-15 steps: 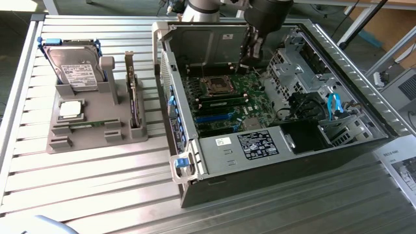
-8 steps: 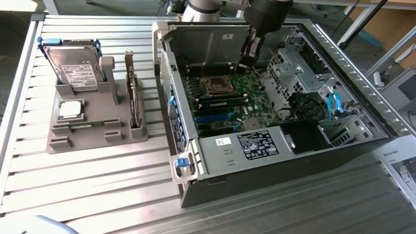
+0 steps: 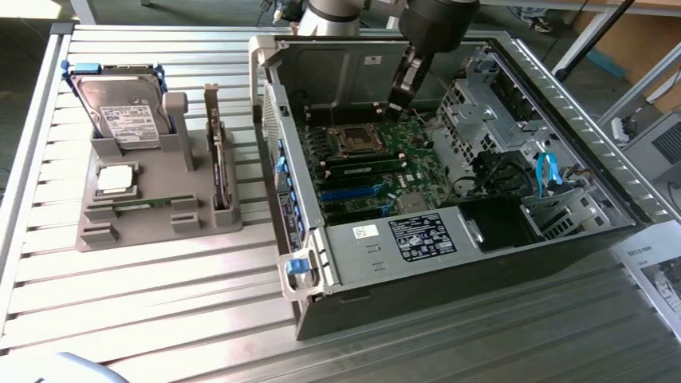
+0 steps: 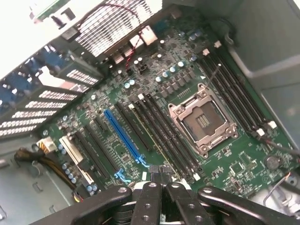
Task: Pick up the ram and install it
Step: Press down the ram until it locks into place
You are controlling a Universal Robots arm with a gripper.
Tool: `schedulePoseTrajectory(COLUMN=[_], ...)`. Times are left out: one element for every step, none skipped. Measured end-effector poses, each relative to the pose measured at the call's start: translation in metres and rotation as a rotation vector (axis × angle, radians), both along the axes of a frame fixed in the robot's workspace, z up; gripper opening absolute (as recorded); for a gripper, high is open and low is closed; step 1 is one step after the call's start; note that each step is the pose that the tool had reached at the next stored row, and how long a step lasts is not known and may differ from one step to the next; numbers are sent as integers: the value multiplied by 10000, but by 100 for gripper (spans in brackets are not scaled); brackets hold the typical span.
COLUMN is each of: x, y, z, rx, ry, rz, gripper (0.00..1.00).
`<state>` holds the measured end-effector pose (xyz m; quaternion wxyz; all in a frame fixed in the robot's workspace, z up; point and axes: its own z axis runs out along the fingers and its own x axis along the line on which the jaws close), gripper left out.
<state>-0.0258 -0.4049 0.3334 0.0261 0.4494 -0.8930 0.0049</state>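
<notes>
The gripper [image 4: 161, 180] hung closed over the motherboard [image 4: 154, 108] inside the open case [image 3: 553, 96]. Whether its fingers pinched the ram was hard to tell; only a thin dark edge showed between them.

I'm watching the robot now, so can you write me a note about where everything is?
Gripper: shut, inside the open computer case, just above the long black memory slots of the motherboard.
Ram: a thin green stick lying low in the grey stand outside the case looks like it, but I am not certain.
Done: no pick-up or install that I can see.
Left: as far as the pictures show, both picking up the ram and seating it in a slot.
</notes>
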Motion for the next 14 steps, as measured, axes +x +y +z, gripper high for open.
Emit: schedulePoseTrajectory(x=[0, 0, 0, 0, 0, 0, 0, 0, 0, 0, 0, 0, 0, 0], y=[0, 0, 0, 0, 0, 0, 0, 0, 0, 0, 0, 0, 0, 0], z=[0, -1, -2, -2, -2, -3, -3, -3, -3, -4, -4, -4, -4, -4], rx=[0, 0, 1, 1, 1, 1, 1, 0, 0, 1, 1, 1, 0, 1], ry=[0, 0, 0, 0, 0, 0, 0, 0, 0, 0, 0, 0, 0, 0], rz=[-164, -326, -489, -649, -828, -1061, -1212, -1359, -1509, -1655, -1809, -1954, -2108, -2253], gripper=[10, 10, 10, 10, 10, 10, 10, 10, 10, 10, 10, 10, 10, 10])
